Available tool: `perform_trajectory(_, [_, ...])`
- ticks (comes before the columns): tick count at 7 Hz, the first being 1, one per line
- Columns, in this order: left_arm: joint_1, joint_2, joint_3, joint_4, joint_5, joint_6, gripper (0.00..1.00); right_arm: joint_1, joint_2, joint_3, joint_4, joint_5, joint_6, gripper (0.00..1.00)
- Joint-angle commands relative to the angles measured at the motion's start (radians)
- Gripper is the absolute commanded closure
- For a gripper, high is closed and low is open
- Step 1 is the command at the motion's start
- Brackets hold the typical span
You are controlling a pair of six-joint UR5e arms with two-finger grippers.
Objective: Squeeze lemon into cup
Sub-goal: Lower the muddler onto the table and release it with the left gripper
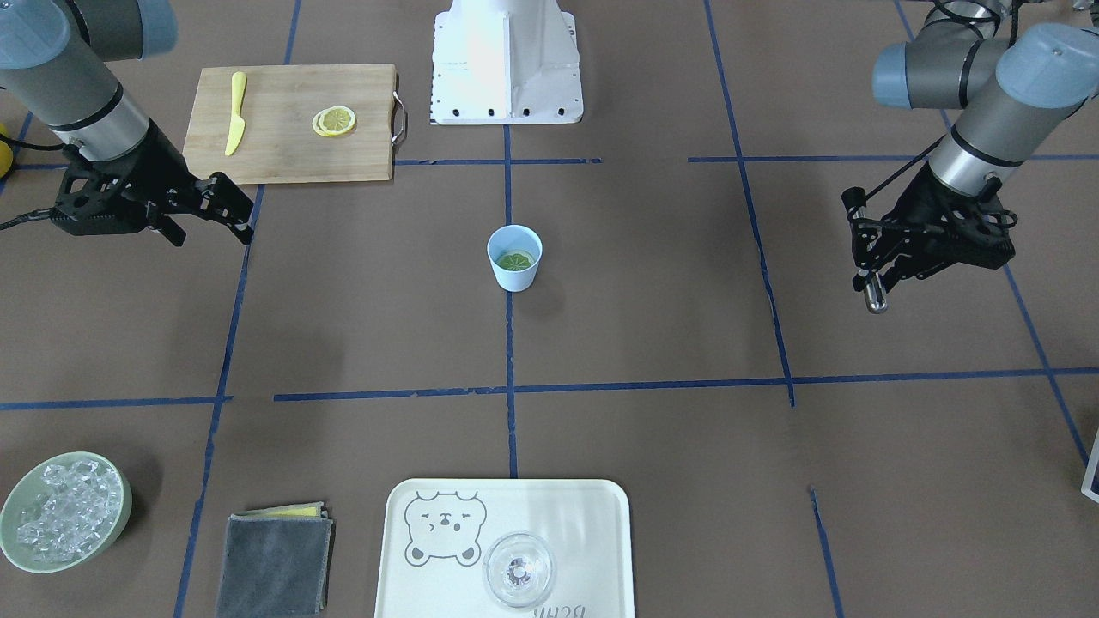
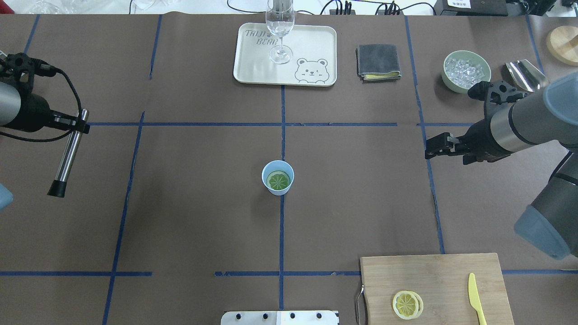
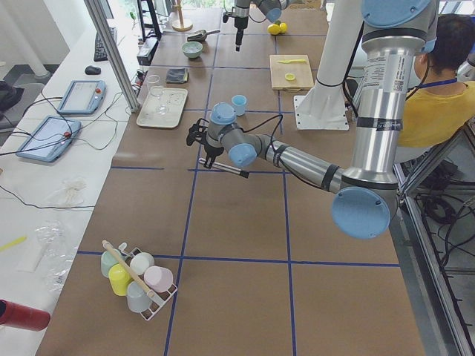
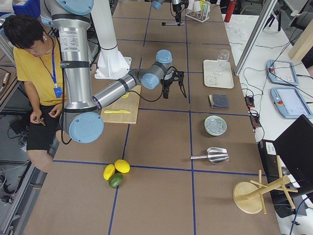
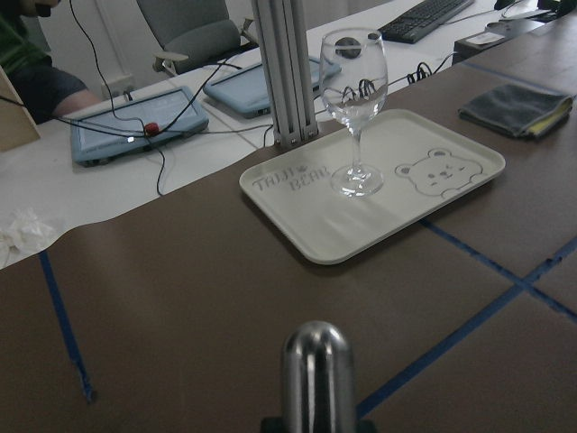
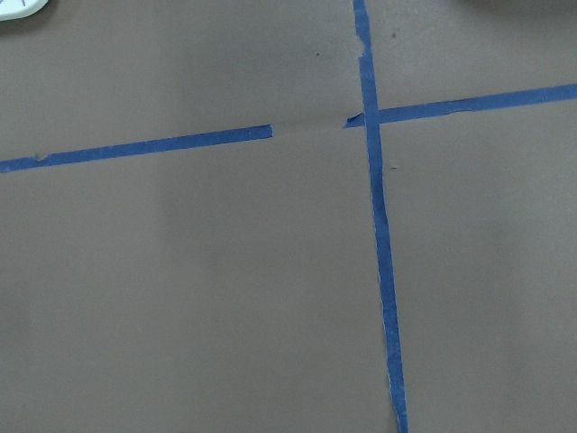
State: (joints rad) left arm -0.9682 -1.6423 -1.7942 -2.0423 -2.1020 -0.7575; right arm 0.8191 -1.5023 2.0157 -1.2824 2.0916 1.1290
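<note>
A small light-blue plastic tumbler (image 2: 277,191) stands upright at the middle of the brown table (image 2: 198,203), right on a line of blue tape. A thin round lemon slice (image 2: 278,180) lies flat inside it, low in the cup. The slice takes up most of the cup's floor. Its segments show as spokes spreading from a small centre, with a paler ring of rind around them. Inside the blue walls it looks greenish rather than yellow. Two more yellow-rinded slices (image 2: 407,304) lie overlapping on a bamboo cutting board (image 2: 442,275) at the table's near right corner, beside a yellow plastic knife (image 2: 474,298). Both arms are drawn back, well apart from the cup. The left gripper (image 2: 79,126) is clamped on a shiny metal rod with a black tip (image 2: 67,155), which slants down over the table's left side. In the left wrist view the rod's rounded steel end fills the bottom edge. The right gripper (image 2: 432,146) hangs over the right side with nothing visible between its fingers. Those fingers are parted wide.
</note>
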Motion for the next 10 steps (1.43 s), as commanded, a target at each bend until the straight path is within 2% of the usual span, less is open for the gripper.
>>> perform_trajectory(1, [0.005, -0.043, 0.138, 0.063, -0.05, -0.063, 1.0, 0.0, -0.001, -0.002, 0.0, -0.001, 0.0, 0.0])
perform_trajectory(2, [0.006, -0.072, 0.229, 0.06, -0.044, -0.06, 1.0, -0.002, 0.002, 0.0, 0.0, -0.001, 0.0, 0.0])
perform_trajectory(4, [0.006, -0.085, 0.268, 0.06, -0.041, 0.005, 1.0, -0.002, 0.002, 0.0, 0.0, -0.001, 0.002, 0.0])
perform_trajectory(10, [0.008, -0.087, 0.277, 0.051, -0.044, 0.018, 1.0, -0.002, 0.004, 0.003, 0.002, 0.001, 0.0, 0.0])
